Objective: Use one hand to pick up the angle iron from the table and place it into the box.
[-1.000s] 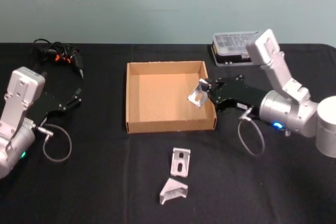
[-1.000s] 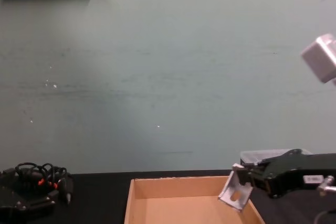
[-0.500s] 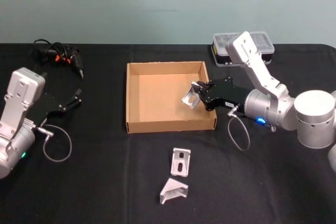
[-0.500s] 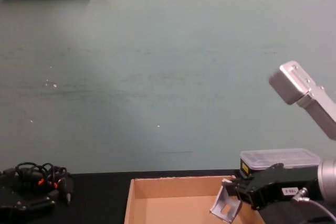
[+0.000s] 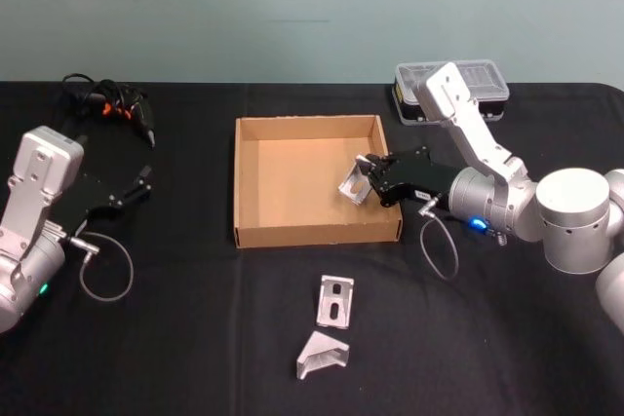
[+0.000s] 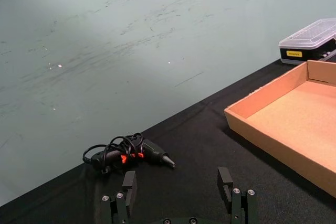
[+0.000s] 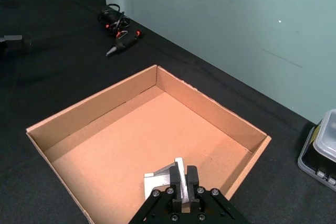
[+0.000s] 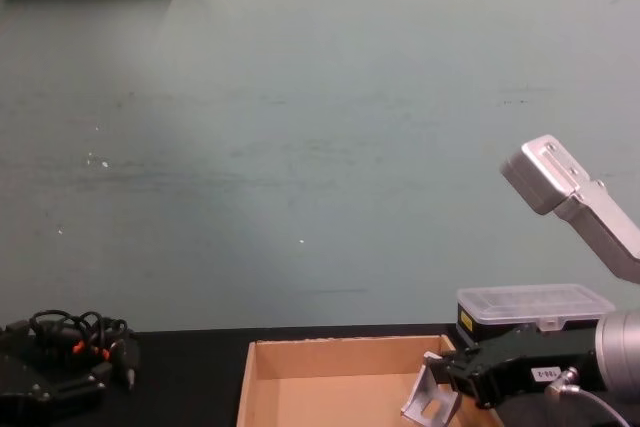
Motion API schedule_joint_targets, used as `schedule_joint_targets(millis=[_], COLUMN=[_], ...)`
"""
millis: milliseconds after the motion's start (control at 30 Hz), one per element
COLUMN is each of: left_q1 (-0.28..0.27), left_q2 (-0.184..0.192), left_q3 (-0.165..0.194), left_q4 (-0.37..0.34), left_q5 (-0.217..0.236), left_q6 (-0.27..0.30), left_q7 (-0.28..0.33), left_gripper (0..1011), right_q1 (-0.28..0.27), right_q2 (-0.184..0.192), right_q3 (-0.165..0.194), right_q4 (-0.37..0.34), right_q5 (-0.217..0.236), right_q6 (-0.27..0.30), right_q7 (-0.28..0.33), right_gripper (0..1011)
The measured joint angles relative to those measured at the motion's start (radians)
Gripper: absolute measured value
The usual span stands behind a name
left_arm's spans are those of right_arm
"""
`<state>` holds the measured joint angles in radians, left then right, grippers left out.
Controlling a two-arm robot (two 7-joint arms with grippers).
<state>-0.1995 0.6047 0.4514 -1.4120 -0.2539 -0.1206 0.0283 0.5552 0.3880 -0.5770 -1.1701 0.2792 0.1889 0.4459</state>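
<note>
1. We see the right gripper [image 5: 370,178] reaching in over the box [image 5: 312,235] across its right wall. Its arm comes in from the right edge of the table [image 5: 195,319].
2. Its jaws are pinched narrow on the angle iron [image 5: 353,183]. In the right wrist view, one flange of the angle iron [image 7: 163,179] is squeezed between the two fingers of the right gripper [image 7: 186,182].
3. The angle iron hangs tilted inside the box outline, just beside the right wall, roughly midway along it.
4. We cannot tell whether it touches the box floor. The chest view puts the angle iron [image 8: 428,399] low, in front of the box's far wall.
5. The box sits mid-table, walls upright.
6. The left gripper [image 5: 144,182] is parked near the table's left edge. The left wrist view shows its fingers [image 6: 128,190] spread wide, gripping nothing.
7. Two loose angle irons [image 5: 334,300] [image 5: 320,355] lie on the table between the box's front wall and the table's front edge. They are near each other and apart from the box.
8. A plastic case [image 5: 490,78] sits toward the far right corner, behind the right arm.
9. A corded tool [image 5: 112,104] lies toward the far left corner.
</note>
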Motion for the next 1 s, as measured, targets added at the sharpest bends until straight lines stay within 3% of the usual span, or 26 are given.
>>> schedule_joint_targets(millis=[167, 467, 667, 1000], left_q1=[0.000, 0.000, 0.000, 0.000], left_q2=[0.000, 0.000, 0.000, 0.000], left_q3=[0.000, 0.000, 0.000, 0.000], left_q4=[0.000, 0.000, 0.000, 0.000], left_q5=[0.000, 0.000, 0.000, 0.000], left_q6=[0.000, 0.000, 0.000, 0.000], left_q7=[0.000, 0.000, 0.000, 0.000], left_gripper=[1011, 1011, 1011, 1011], right_q1=[0.001, -0.010, -0.045, -0.153], right_q2=[-0.006, -0.008, 0.008, 0.058], right_q3=[0.005, 0.023, 0.056, 0.124], right_q4=[0.009, -0.013, -0.087, -0.289], right_q5=[-0.012, -0.031, -0.035, -0.012], right_q6=[0.003, 0.005, 0.002, 0.013], right_q7=[0.014, 0.024, 0.013, -0.002], right_gripper=[144, 435, 634, 916])
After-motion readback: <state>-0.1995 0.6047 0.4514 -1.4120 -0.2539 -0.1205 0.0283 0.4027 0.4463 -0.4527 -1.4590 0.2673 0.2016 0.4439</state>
